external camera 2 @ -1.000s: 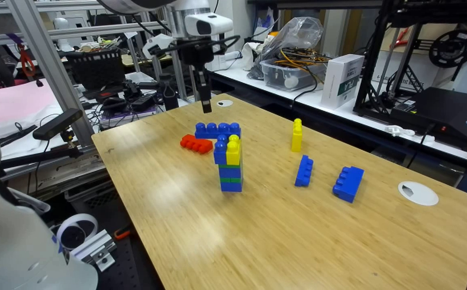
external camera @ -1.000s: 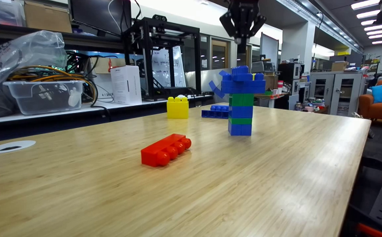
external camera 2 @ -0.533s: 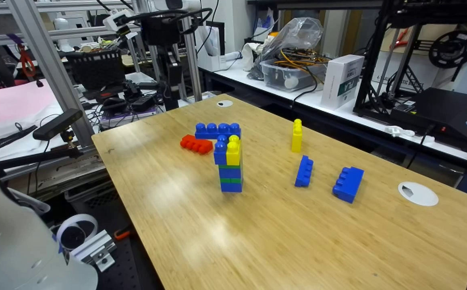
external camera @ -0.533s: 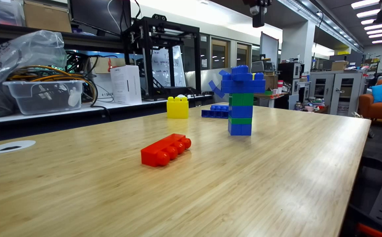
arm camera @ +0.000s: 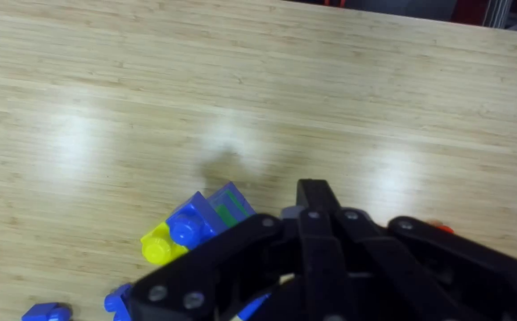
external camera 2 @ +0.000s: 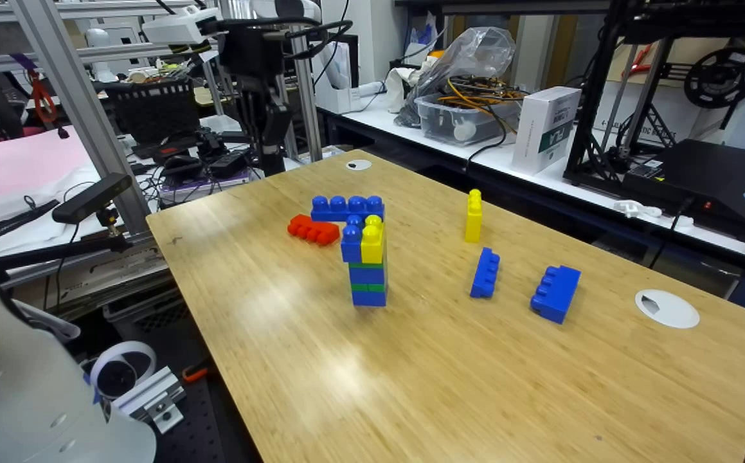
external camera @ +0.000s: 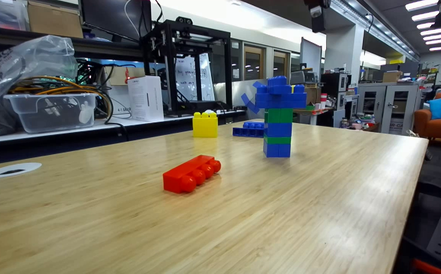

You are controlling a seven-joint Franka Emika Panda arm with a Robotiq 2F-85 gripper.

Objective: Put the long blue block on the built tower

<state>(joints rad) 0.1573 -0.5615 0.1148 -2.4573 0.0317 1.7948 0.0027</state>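
On the surface (external camera 2: 494,366), the built tower (external camera 2: 368,275) stands upright; above it and to one side hangs the pincer (arm camera: 314,191), closed and apparently empty, with the long blue block (external camera 2: 341,214) obliquely below, long axis level across the tower's top, seemingly placed, leaving presumably only withdrawal.

The bench (external camera 2: 488,373) is grained wood — smooth, and glossy with bright reflections. Tower (external camera: 278,129), red brick (external camera: 188,173) and yellow brick (external camera: 205,127) are shiny plastic; the bag (external camera: 49,57) is crinkled clear plastic, the tub (external camera: 66,123) smooth and translucent. The post (external camera 2: 83,116) looks dull metal, the carton (external camera: 54,21) matt cardboard, the end effector (arm camera: 316,194) matt.
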